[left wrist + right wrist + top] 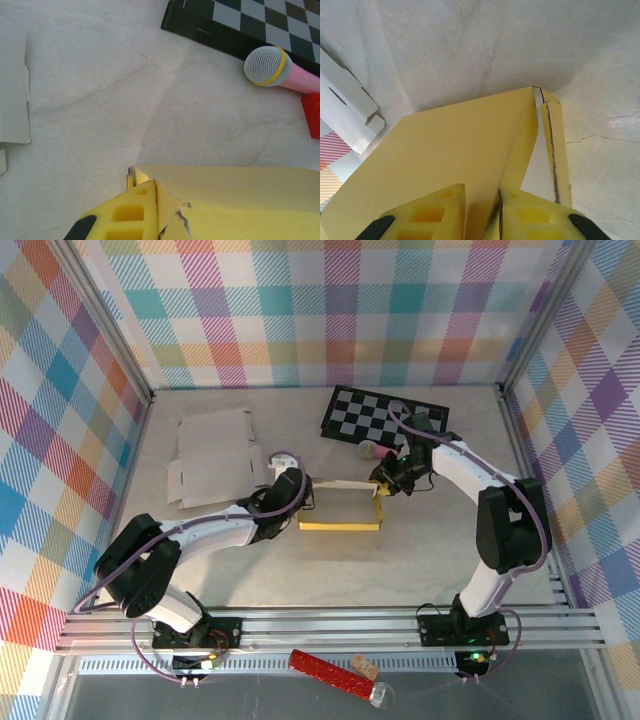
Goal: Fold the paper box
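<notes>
Ana: Yellow fingers of the right end effector sit closest, at the foot of the right wrist view. What are they at?

Ben: They are drawn nearly together, straddling an upright side wall of the yellow paper box. The wall's edge runs up between them, and a narrow flap with a dark cut line stands just to its right.

Ana: And the right arm's pose?

Ben: It rises from its base at the near right to a black elbow close to the right wall. Its white forearm then slopes back toward the middle, with the wrist bent down onto the box's right end.

Ana: The left side?

Ben: The left arm lies low, its black shoulder link far left and its white forearm stretched rightward over the bench. The left end effector meets the box's left end. It is closed on the paper, and its wrist view shows one yellow finger pressed against a folded corner.

Ana: Where is the box?

Ben: Mid-bench, between the two end effectors, open at the top. A flat white cardboard blank lies beyond the left arm. A black-and-white checkerboard lies further back, with a pink toy microphone and a red block just beside it.
</notes>
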